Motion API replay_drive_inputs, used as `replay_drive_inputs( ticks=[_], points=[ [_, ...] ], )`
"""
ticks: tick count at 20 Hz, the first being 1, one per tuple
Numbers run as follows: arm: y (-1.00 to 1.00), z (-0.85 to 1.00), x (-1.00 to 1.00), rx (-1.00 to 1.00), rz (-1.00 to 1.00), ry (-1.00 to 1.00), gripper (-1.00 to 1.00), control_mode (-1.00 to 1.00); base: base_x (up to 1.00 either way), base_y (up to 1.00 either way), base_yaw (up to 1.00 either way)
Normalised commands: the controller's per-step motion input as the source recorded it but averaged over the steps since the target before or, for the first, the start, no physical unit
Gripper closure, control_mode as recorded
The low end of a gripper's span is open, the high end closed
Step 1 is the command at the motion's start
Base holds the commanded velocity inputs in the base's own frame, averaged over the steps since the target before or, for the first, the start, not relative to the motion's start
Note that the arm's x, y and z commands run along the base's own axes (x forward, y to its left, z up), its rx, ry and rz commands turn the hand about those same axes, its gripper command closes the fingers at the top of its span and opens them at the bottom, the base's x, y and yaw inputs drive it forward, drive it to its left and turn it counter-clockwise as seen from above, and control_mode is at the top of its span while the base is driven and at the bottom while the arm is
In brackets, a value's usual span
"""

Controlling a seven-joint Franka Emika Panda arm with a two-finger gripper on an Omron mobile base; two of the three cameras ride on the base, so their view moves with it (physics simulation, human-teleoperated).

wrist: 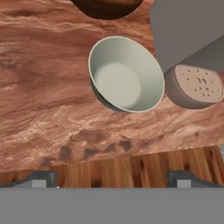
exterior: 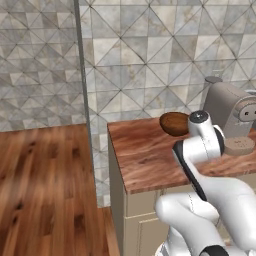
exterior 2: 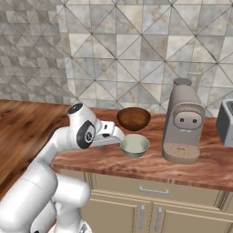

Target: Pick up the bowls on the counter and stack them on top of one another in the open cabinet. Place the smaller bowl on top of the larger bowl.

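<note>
Counter (wrist: 52, 87) holds 2 bowls: pale bowl (wrist: 125, 74) just ahead of our gripper (wrist: 111, 179), brown bowl (wrist: 107, 6) beyond it, coffee machine (exterior 2: 183, 123) beside. Gripper open, empty. We judge nothing stacked yet; both bowls left to move.

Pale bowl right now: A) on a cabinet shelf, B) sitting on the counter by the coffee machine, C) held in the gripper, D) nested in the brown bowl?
B: the pale bowl rests on the counter beside the coffee machine, in front of the brown bowl; the gripper is open and off it.
</note>
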Motion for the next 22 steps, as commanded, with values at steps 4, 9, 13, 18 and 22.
replay_drive_inputs(
  ticks=[4,9,13,18,22],
  points=[
    [0.0,-0.1,0.17,0.03,0.0,0.03,-1.0,-1.0,0.0,0.0,0.0],
    [-0.02,-0.11,0.17,0.02,0.0,0.02,-1.0,-1.0,0.0,0.0,0.0],
    [-0.01,-0.16,0.16,0.0,0.0,0.01,-1.0,-1.0,0.0,0.0,0.0],
    [-0.01,-0.2,0.18,0.0,0.0,0.01,-1.0,-1.0,0.0,0.0,0.0],
    [-0.01,-0.2,0.18,0.0,0.0,0.01,-1.0,-1.0,0.0,0.0,0.0]
  ],
)
